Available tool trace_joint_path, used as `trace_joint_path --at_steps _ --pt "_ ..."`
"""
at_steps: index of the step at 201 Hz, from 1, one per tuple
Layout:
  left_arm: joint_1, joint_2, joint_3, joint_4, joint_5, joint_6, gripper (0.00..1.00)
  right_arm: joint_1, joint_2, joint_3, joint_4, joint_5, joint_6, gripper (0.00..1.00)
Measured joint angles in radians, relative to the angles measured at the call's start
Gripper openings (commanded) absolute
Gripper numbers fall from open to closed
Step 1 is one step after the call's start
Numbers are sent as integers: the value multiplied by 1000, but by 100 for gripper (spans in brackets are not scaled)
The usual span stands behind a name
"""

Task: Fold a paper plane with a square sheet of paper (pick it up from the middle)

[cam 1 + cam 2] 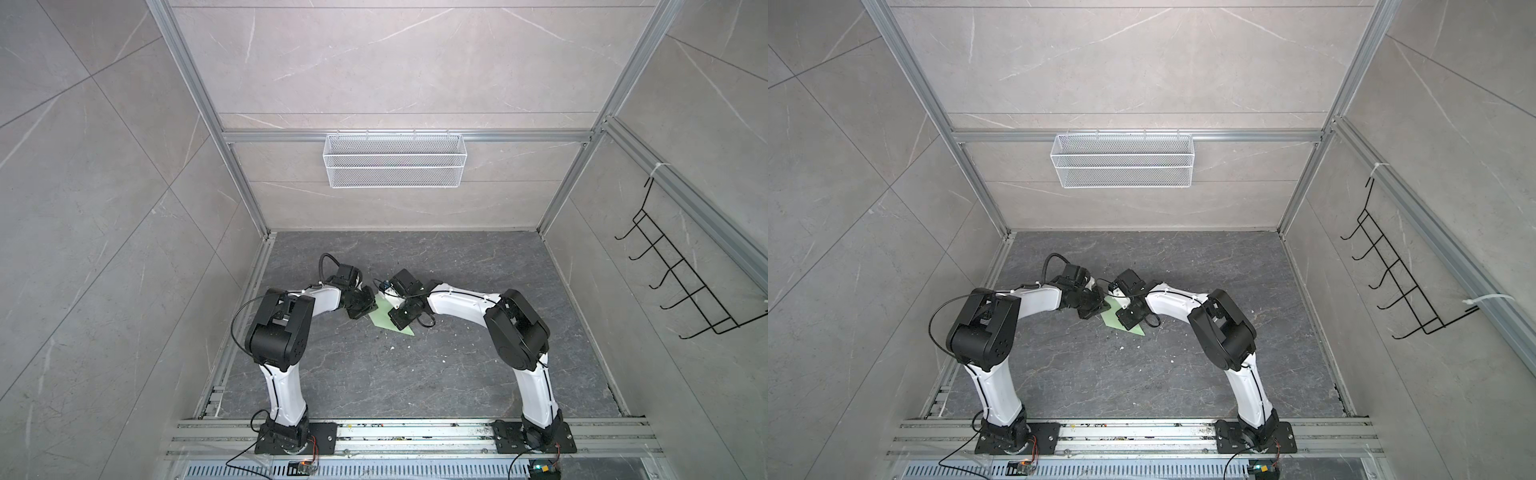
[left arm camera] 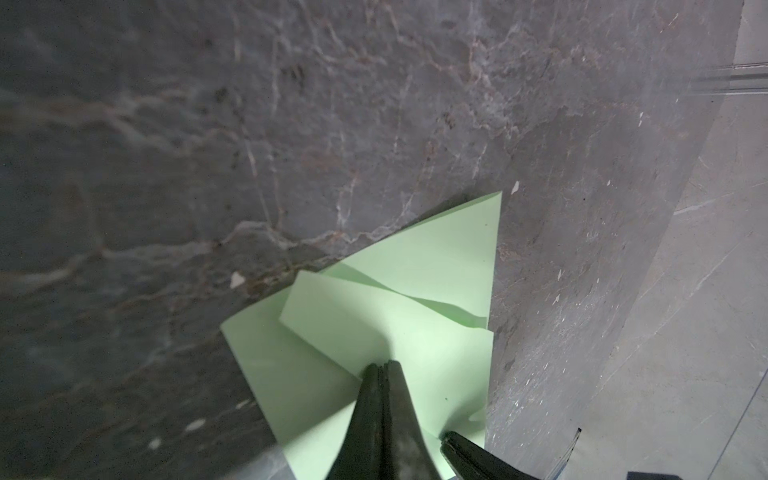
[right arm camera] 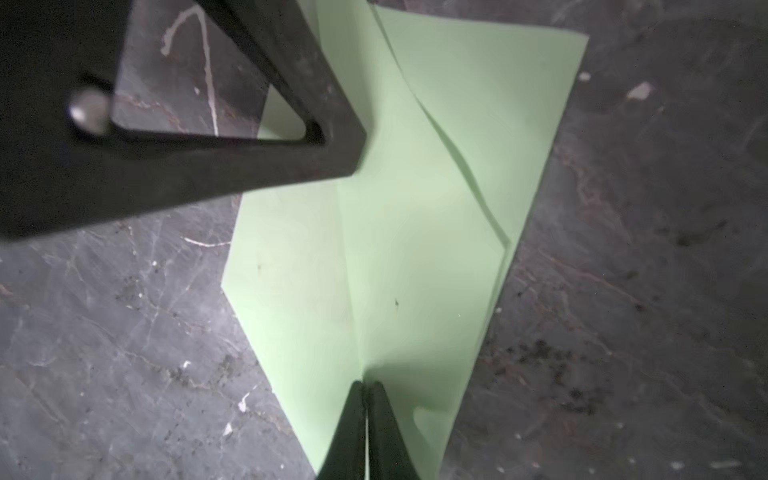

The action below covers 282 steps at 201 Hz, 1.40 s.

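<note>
- sheet of paper (image 1: 382, 321) (image 1: 1110, 319): pale green, partly folded, lying on the dark marbled counter (image 1: 415, 374) between the two arms, roughly mid-counter.
- shape, left wrist view: the sheet of paper (image 2: 415, 332) shows several overlapping flaps. one flap runs out to a sharp corner and lies flat against the counter.
- shape, right wrist view: the sheet of paper (image 3: 415, 249) carries one straight centre crease. a loose folded layer stands slightly raised along one side.
- left hand (image 1: 368, 308) (image 2: 382, 368): fingers pressed together with no gap, tips resting on the paper near a flap edge. whether a layer sits between them cannot be told.
- right hand (image 1: 397, 318) (image 3: 365, 388): fingers drawn narrow, tips at the end of the centre crease. a thin pale strip shows between them, so the hand is not yet pinching the paper at the crease.
- relation: both hands meet over the sheet from opposite sides and stand near each other. a finger of the left hand (image 3: 332, 145) lies over the far part of the paper in the right wrist view.
- surroundings: a white wire basket (image 1: 395, 166) hangs on the back wall, well apart from the paper.
</note>
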<state>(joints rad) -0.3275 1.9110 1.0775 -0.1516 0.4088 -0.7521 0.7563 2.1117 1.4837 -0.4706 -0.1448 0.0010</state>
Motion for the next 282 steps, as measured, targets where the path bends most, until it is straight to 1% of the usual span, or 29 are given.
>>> trace_joint_path --at_steps 64,144,179,200,209,217,233,235,242,263,282 --pt "0 21 47 -68 0 -1 0 1 -57 -79 -6 29 -33 7" --pt "0 27 59 -85 0 0 0 1 -139 -192 -19 37 -46 6" --pt "0 27 61 -87 1 0 0 -5 -197 -271 -9 32 -22 6" --pt "0 27 61 -85 11 2 0 -18 -235 -315 -7 8 15 10" --pt "1 27 61 -80 19 3 3 -23 -256 -335 0 -3 42 11" --pt "1 27 62 -74 27 4 5 -28 -278 -350 13 -11 63 15" --pt "1 26 62 -59 44 4 14 -37 -336 -380 66 -22 114 26" --pt "1 26 62 -56 47 4 15 -37 -341 -382 73 -24 125 29" --pt "1 24 61 -46 57 4 19 -42 -369 -396 111 -28 154 33" --pt "1 -9 47 2 92 0 27 -62 -426 -438 240 -60 225 39" --pt "1 -77 5 66 111 -10 36 -96 -433 -466 346 -109 285 43"
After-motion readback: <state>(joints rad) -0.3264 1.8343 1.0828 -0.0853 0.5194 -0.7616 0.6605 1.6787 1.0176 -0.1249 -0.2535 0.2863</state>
